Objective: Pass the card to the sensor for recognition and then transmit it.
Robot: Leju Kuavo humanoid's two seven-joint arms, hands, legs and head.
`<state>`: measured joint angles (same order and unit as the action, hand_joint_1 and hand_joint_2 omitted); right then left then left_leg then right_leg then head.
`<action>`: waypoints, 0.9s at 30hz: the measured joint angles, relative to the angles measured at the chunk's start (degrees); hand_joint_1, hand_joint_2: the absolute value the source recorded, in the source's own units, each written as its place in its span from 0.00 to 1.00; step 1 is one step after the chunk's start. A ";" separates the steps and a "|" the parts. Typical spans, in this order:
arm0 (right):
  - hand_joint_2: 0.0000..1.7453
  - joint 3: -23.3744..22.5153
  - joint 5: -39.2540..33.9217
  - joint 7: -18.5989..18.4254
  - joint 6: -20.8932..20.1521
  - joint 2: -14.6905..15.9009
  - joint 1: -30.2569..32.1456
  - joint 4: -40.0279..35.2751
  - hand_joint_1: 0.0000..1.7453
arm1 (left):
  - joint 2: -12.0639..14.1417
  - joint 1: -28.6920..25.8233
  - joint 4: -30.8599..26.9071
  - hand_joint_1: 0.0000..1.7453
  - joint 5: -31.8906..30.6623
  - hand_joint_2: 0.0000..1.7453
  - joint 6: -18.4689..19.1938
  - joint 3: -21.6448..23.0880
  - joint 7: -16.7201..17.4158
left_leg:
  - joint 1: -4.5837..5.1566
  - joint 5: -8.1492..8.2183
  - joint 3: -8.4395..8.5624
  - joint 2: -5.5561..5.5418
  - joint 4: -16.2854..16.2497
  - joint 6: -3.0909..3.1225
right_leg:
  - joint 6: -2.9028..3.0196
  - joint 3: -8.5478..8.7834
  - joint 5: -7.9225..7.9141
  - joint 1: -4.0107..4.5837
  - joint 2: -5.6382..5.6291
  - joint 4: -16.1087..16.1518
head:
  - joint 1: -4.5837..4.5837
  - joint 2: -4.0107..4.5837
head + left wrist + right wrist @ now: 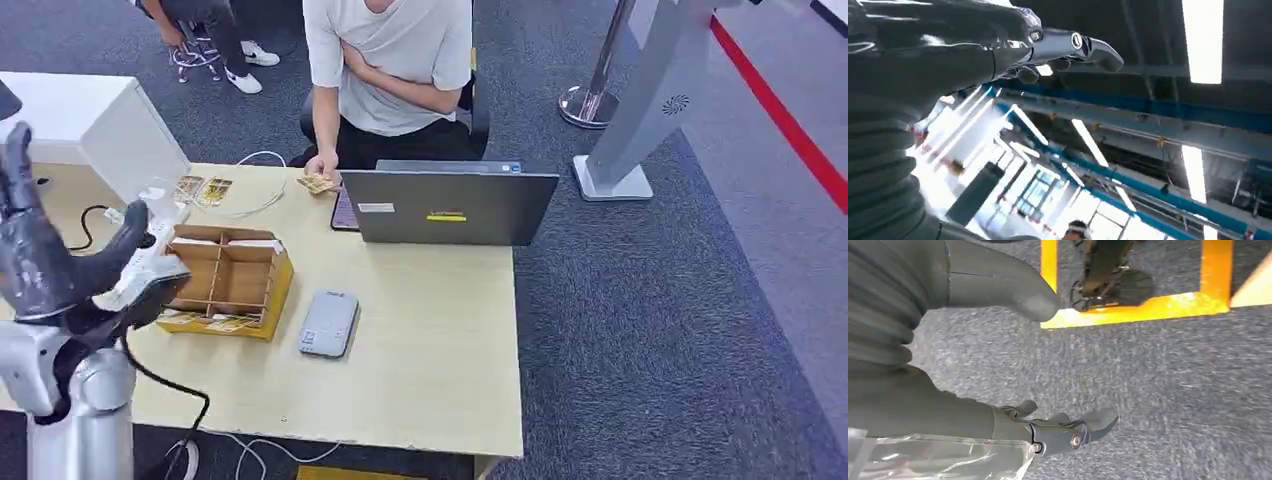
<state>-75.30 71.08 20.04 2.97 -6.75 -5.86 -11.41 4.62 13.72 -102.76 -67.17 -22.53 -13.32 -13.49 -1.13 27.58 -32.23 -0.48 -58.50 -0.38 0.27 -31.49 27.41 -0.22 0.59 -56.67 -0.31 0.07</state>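
My left hand [45, 250] is raised above the table's left edge, fingers apart and pointing up, thumb reaching toward a cardboard divider box [232, 275]; it holds nothing. In the left wrist view the left hand [973, 45] is bare against the ceiling. The grey flat sensor [328, 322] lies on the table right of the box. Cards [215, 322] lie along the box's front edge, and more cards [203, 188] lie at the table's back. A seated person's hand holds other cards [318, 184]. My right hand [963, 410] hangs over the carpet, fingers apart, holding nothing.
An open laptop [450, 205] stands at the back of the wooden table [430, 380], in front of the person. A white box [90, 125] sits at the back left, and a white device on a black cable [150, 270] lies under my left hand. A grey kiosk base [612, 180] stands on the carpet at right.
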 joint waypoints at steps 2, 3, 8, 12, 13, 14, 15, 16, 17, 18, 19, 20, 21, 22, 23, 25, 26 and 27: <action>1.00 0.66 0.39 -0.20 0.02 -0.28 0.10 0.04 0.00 | 3.65 4.42 2.89 0.00 -5.64 1.00 1.59 5.35 5.78 | 0.01 -0.05 -0.02 0.24 0.00 -0.07 | 0.04 -0.08 -0.03 -0.01 -0.23 -0.15 | 0.04 0.00; 1.00 1.02 0.44 -0.20 0.04 -0.41 0.18 0.07 0.00 | 5.18 6.25 4.37 0.00 -6.12 1.00 2.03 7.23 7.06 | 0.01 -0.08 -0.03 0.35 0.00 -0.12 | 0.07 -0.15 -0.05 -0.01 -0.34 -0.21 | 0.09 0.00; 1.00 1.83 0.74 -0.61 0.24 -0.81 0.65 0.09 0.00 | 10.37 11.03 8.25 0.00 -7.57 1.00 3.62 14.01 9.74 | 0.00 -0.10 -0.09 0.56 0.01 -0.17 | 0.11 -0.38 -0.05 0.00 -0.57 -0.34 | 0.15 0.00; 1.00 2.38 0.96 -1.79 0.87 -0.83 0.78 0.07 0.00 | 12.93 15.84 13.10 0.00 -9.63 1.00 7.56 17.12 13.64 | -0.01 -0.21 -0.30 0.55 0.01 -0.33 | 0.20 -0.59 -0.10 0.00 -0.56 -0.41 | 0.13 0.00; 1.00 2.47 0.96 -1.99 0.87 -0.85 0.85 0.07 0.00 | 13.28 16.68 13.94 0.00 -9.66 1.00 7.65 17.65 13.71 | -0.01 -0.21 -0.30 0.56 0.02 -0.34 | 0.22 -0.61 -0.12 0.00 -0.57 -0.44 | 0.15 0.00; 1.00 2.56 0.96 -2.05 0.87 -0.87 0.92 0.07 0.00 | 13.58 17.30 14.66 0.00 -9.79 1.00 7.78 18.08 13.73 | 0.00 -0.21 -0.30 0.57 0.02 -0.34 | 0.22 -0.61 -0.12 0.00 -0.58 -0.44 | 0.13 0.00; 1.00 2.60 0.96 -2.08 0.87 -0.96 0.96 0.07 0.00 | 13.78 17.75 15.25 0.00 -9.83 1.00 7.80 18.43 13.75 | 0.00 -0.21 -0.31 0.59 0.02 -0.34 | 0.22 -0.62 -0.12 0.00 -0.59 -0.45 | 0.13 0.00; 1.00 2.62 0.96 -2.08 0.87 -0.98 0.99 0.07 0.00 | 14.05 18.16 15.82 0.00 -9.88 1.00 7.80 18.76 13.82 | 0.00 -0.21 -0.32 0.59 0.02 -0.34 | 0.23 -0.64 -0.12 0.00 -0.60 -0.45 | 0.13 0.00; 1.00 2.64 0.96 -2.08 0.87 -1.00 1.00 0.07 0.00 | 14.20 18.51 16.30 0.00 -9.94 1.00 7.78 19.09 13.84 | 0.00 -0.21 -0.33 0.59 0.02 -0.34 | 0.23 -0.65 -0.12 0.00 -0.61 -0.45 | 0.13 0.00; 1.00 2.66 0.98 -2.10 0.90 -1.03 1.00 0.07 0.00 | 14.35 18.78 16.73 0.00 -10.01 1.00 8.03 19.37 14.06 | 0.00 -0.21 -0.34 0.59 0.01 -0.34 | 0.23 -0.66 -0.12 0.00 -0.60 -0.45 | 0.15 0.00; 1.00 2.73 1.20 -2.66 1.11 -1.07 0.99 0.07 0.00 | 14.46 19.11 17.10 0.00 -10.42 1.00 9.47 19.61 15.21 | 0.00 -0.21 -0.34 0.59 0.01 -0.34 | 0.23 -0.67 -0.12 0.00 -0.60 -0.45 | 0.13 0.00; 1.00 2.80 1.40 -3.19 1.33 -1.09 0.99 0.07 0.00 | 14.48 19.56 17.72 0.00 -10.62 1.00 11.17 19.77 16.36 | 0.00 -0.21 -0.35 0.59 0.01 -0.34 | 0.23 -0.67 -0.12 0.00 -0.60 -0.45 | 0.13 0.00; 1.00 2.84 1.55 -3.65 1.51 -1.13 0.98 0.07 0.00 | 14.55 19.97 18.63 0.00 -10.66 1.00 12.60 19.87 17.46 | 0.00 -0.21 -0.35 0.59 0.01 -0.34 | 0.23 -0.67 -0.12 0.00 -0.60 -0.45 | 0.11 0.00; 1.00 2.86 1.72 -3.93 1.70 -1.16 1.00 0.07 0.00 | 14.63 20.31 19.55 0.00 -10.66 1.00 13.04 19.96 18.01 | 0.00 -0.21 -0.36 0.61 0.01 -0.34 | 0.25 -0.69 -0.14 0.00 -0.61 -0.45 | 0.15 0.00; 1.00 2.95 1.99 -4.13 1.77 -1.18 1.03 0.07 0.00 | 14.63 20.56 20.34 0.00 -10.66 1.00 13.11 20.11 18.21 | 0.00 -0.22 -0.36 0.61 0.01 -0.34 | 0.25 -0.69 -0.14 0.00 -0.62 -0.45 | 0.13 0.00; 1.00 3.39 2.38 -4.37 1.81 -1.25 1.01 0.07 0.00 | 14.63 20.78 21.52 0.00 -10.66 1.00 13.11 20.42 18.69 | 0.00 -0.22 -0.36 0.62 0.01 -0.34 | 0.25 -0.69 -0.14 0.00 -0.63 -0.46 | 0.13 0.00; 1.00 3.56 2.53 -4.39 1.81 -1.29 1.01 0.07 0.00 | 14.63 20.81 21.90 0.00 -10.66 1.00 13.11 20.53 18.76 | 0.00 -0.22 -0.36 0.64 0.01 -0.34 | 0.25 -0.69 -0.14 0.00 -0.64 -0.46 | 0.15 0.00; 1.00 3.82 2.80 -4.46 1.81 -1.31 1.02 0.07 0.00 | 14.66 20.83 22.39 0.00 -10.68 1.00 13.24 20.66 18.84 | 0.00 -0.22 -0.37 0.64 0.01 -0.34 | 0.25 -0.70 -0.14 0.00 -0.64 -0.46 | 0.13 0.00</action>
<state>-71.47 73.88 15.59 4.79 -8.07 -4.83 -11.34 19.28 34.55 -80.37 -77.85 -9.29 7.34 5.35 -1.13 27.36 -32.60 0.16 -58.49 -0.72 0.53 -32.19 27.28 -0.22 -0.05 -57.13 -0.17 0.07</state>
